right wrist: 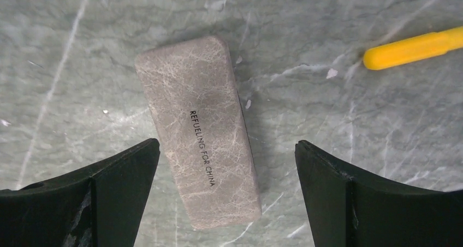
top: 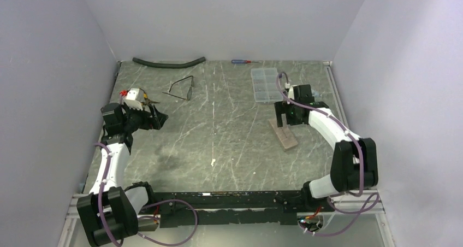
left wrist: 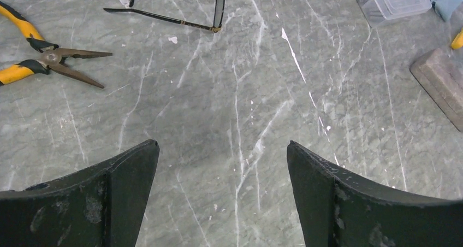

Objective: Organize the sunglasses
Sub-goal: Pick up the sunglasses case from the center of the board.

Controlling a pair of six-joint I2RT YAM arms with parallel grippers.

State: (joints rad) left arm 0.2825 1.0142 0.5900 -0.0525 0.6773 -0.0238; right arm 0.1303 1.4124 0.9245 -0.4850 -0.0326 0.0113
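Claws wide apart, empty, L claw [left wrist: 221,144] near sunglasses [left wrist: 219,9], R claw [right wrist: 227,142] over case [right wrist: 197,129].

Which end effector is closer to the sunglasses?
Left. The left end effector is near-left of the sunglasses; the right end effector hovers above the brown case, to their right.

We are seeing soft, even light coming from overhead onto the worktop [top: 229,148], without glare. The brown case [right wrist: 199,132] is casting a thin dark shadow along one long edge. Well left of the case, faint shade is smudging the stone. The overhead view is looking slightly soft, while the wrist views are rendering the case's lettering and the sunglasses [left wrist: 180,22] crisply.
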